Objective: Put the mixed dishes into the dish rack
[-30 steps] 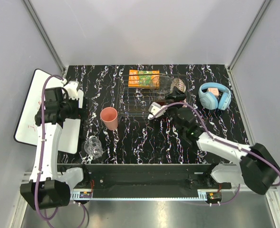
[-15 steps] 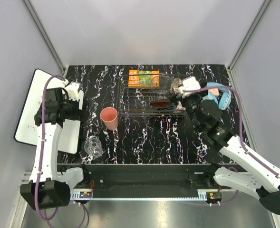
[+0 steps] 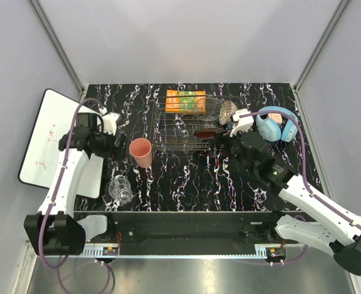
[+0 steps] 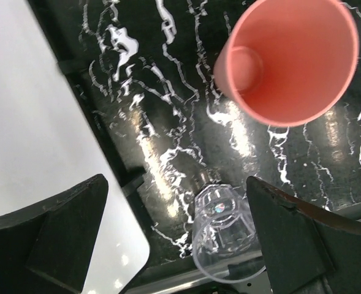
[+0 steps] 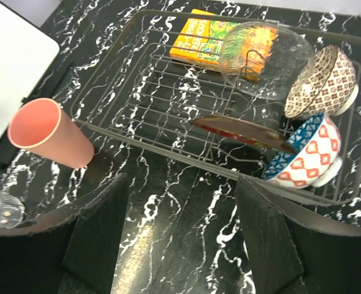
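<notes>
By the bench's (image 3: 180, 184) left edge, left tool (image 4: 177, 202) hangs spread beside the pink cup (image 4: 290, 61) to grab it; right tool (image 5: 180, 184) is spread, empty.

**Both arms extended, both grippers empty**

left arm (image 3: 62, 180): up from near-left base, elbow high, forearm bent inward, wrist turned to the right.
left gripper (image 3: 116, 146): pointing steeply down, fingers (image 4: 51, 239) spread wide, nothing between.
right arm (image 3: 309, 199): raised, stretched diagonally forward-left from near-right base, toward the middle.
right gripper (image 3: 220, 138): tilted forward and down, fingers (image 5: 91, 233) well apart, nothing held.
</notes>
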`<state>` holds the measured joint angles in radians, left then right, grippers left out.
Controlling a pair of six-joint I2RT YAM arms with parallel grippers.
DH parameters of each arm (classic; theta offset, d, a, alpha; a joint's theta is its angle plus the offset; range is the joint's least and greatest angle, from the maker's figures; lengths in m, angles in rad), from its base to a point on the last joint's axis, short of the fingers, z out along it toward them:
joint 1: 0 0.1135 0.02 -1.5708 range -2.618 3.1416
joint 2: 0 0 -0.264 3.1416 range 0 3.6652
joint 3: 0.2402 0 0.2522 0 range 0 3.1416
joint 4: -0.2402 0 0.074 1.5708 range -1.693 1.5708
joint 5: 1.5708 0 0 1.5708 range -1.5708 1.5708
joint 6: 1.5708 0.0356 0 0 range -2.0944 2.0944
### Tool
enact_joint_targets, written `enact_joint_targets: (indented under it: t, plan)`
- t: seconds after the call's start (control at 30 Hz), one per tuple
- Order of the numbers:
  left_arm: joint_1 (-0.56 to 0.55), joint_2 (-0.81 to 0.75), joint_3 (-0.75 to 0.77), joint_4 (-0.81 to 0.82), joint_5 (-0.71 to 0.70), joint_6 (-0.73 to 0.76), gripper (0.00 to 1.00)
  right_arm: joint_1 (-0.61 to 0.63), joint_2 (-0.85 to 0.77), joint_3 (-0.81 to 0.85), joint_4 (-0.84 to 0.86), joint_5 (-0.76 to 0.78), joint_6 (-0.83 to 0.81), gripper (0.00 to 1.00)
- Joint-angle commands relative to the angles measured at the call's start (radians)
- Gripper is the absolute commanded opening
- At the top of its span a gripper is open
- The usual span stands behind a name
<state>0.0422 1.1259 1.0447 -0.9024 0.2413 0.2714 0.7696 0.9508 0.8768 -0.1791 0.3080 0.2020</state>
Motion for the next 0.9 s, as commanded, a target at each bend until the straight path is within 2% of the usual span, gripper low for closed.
enact_joint_targets:
  t: [0.0,0.3,0.43,0.63,0.7,0.77,0.87]
  plan:
    - [-0.088,0.067,0.106,0.079,-0.005,-0.066,0.99,-0.001,-0.05,-0.027,0.012,-0.001,0.074,0.77]
    - [-0.166,0.189,0.133,0.137,-0.01,-0.104,0.99,-0.001,-0.077,-0.061,0.032,0.031,0.105,0.76]
    - [-0.166,0.222,0.126,0.151,-0.007,-0.084,0.91,-0.001,-0.044,-0.041,0.033,0.036,0.097,0.75]
    - [-0.166,0.258,0.094,0.192,-0.007,-0.061,0.86,-0.001,-0.044,-0.042,0.044,0.037,0.106,0.75]
    - [-0.168,0.282,0.09,0.203,-0.001,-0.06,0.78,-0.001,-0.047,-0.044,0.04,0.039,0.106,0.75]
    - [-0.168,0.317,0.094,0.217,0.015,-0.057,0.63,-0.001,-0.05,-0.045,0.033,0.039,0.111,0.74]
    - [-0.168,0.368,0.107,0.226,0.024,-0.052,0.57,-0.001,-0.061,-0.05,0.018,0.043,0.119,0.74]
